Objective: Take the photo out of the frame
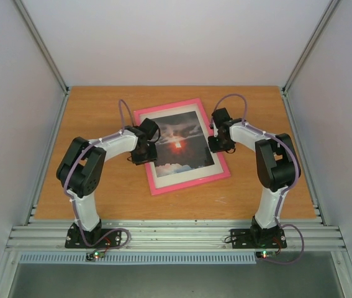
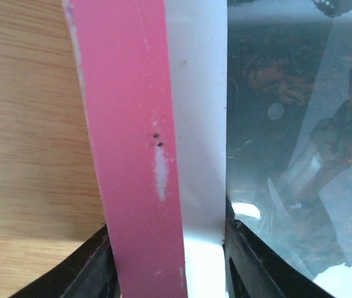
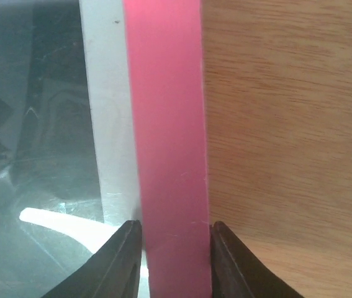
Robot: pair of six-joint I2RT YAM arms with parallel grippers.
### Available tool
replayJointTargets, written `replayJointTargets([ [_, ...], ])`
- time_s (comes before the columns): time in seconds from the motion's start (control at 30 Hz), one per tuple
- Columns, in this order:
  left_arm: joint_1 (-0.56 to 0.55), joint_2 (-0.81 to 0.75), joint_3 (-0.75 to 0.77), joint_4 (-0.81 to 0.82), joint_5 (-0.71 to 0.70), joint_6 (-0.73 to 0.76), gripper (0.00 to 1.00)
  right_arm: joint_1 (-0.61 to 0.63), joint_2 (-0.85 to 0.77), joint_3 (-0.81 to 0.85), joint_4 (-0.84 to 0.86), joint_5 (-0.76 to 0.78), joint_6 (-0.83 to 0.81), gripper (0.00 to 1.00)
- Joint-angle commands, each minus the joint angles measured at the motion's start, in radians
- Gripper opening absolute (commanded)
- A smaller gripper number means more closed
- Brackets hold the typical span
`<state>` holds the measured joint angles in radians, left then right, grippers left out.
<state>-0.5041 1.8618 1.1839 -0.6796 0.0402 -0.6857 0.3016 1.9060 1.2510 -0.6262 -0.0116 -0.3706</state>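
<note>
The frame [image 1: 188,184] lies flat and face up on the wooden table [image 1: 101,112], turned a little askew, and the photo [image 1: 179,143] sits inside it, red sun among dark clouds, ringed by a white border [image 1: 185,174] under glare-streaked glazing. Left gripper [image 1: 143,154] is down at the frame's left rail, jaws spread astride it: the outer finger [image 2: 95,273] hugs the pink edge while the inner one stands past the white border, at the picture's edge. Over on the other side, right gripper [image 1: 215,144] is on the right rail, and its fingers [image 3: 123,261] press against both sides, pinching that pink bar.
</note>
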Motion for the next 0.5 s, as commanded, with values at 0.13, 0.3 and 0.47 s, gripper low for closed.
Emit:
replayJointTargets([
  [0.13,-0.006,0.084,0.076,-0.027,0.028,0.070,0.30,-0.006,-0.038,-0.065,0.001,0.009,0.033,0.20],
  [0.3,-0.014,0.113,0.122,-0.038,0.044,0.098,0.24,-0.007,-0.062,-0.104,-0.011,0.009,0.085,0.09],
  [0.47,-0.017,0.113,0.138,-0.036,0.052,0.103,0.17,-0.007,-0.106,-0.144,-0.004,0.009,0.128,0.01],
])
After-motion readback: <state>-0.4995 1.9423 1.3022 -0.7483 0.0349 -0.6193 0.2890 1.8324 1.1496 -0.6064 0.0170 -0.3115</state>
